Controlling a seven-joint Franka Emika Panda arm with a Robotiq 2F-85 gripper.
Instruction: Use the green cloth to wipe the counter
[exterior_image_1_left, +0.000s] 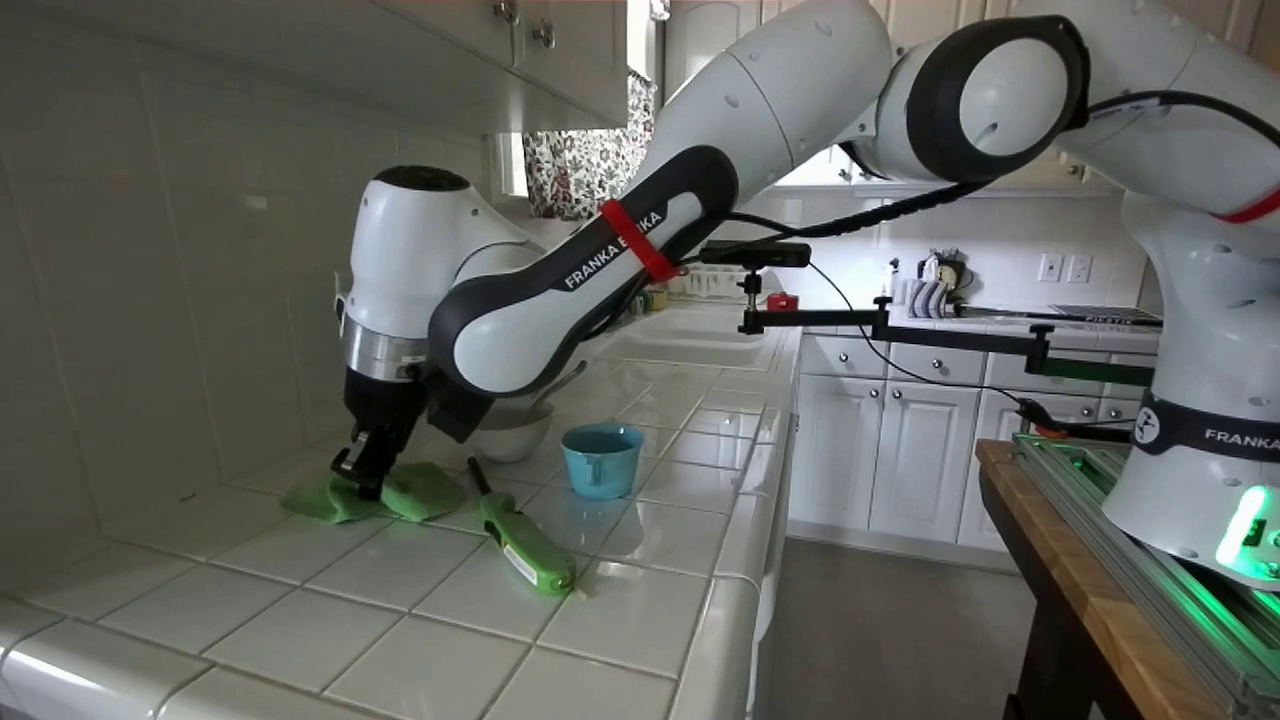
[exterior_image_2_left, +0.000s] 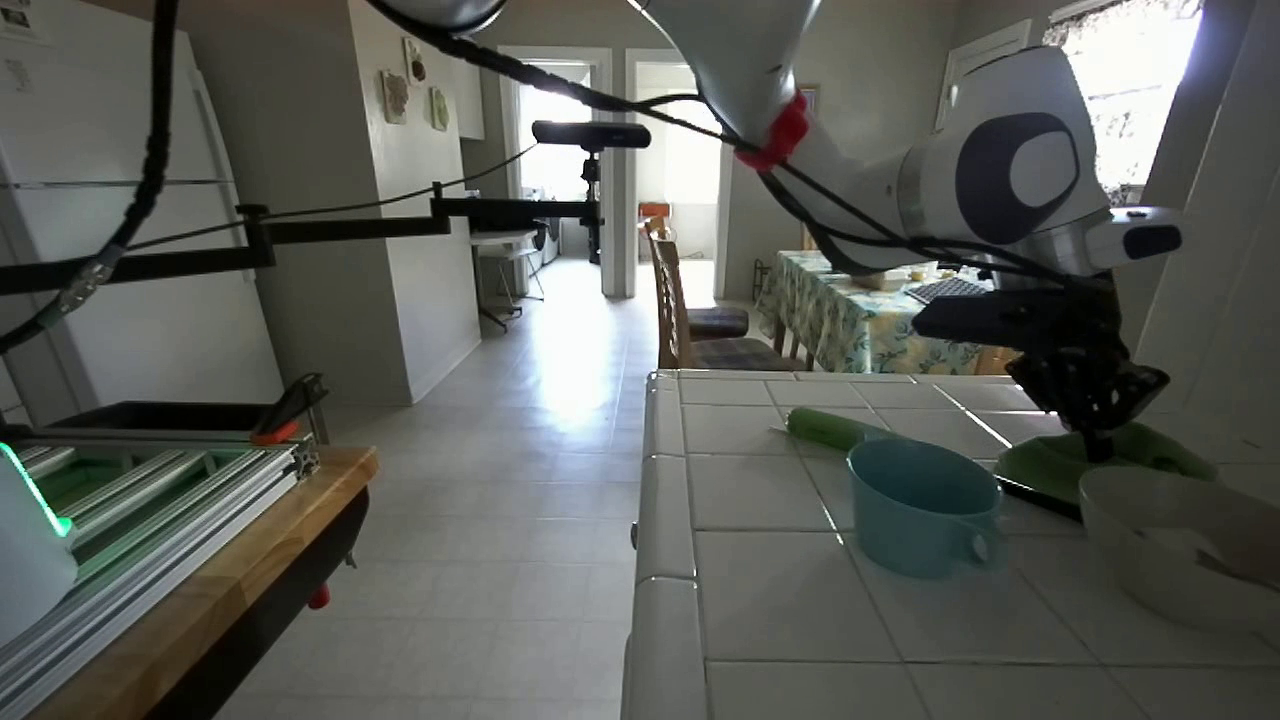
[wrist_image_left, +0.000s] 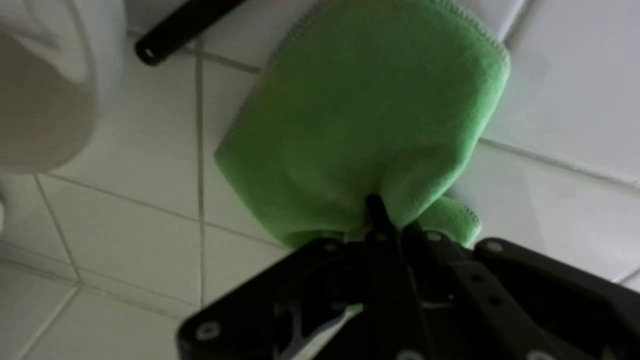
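Wrist view: the black claw (wrist_image_left: 394, 225) pinches a fold of the green fabric cloth (wrist_image_left: 370, 105), most of which spreads out ahead over the white tiled bench (wrist_image_left: 575, 90)

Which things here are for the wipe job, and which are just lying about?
For the wipe:
green cloth
gripper, pinching it
tiled counter

Lying about:
green lighter-like tool
blue cup
white bowl with a utensil in it

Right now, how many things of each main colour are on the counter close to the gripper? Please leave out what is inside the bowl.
Green: 2 (cloth, long lighter)
Light blue: 1 (cup)
White: 1 (bowl)
Total: 4
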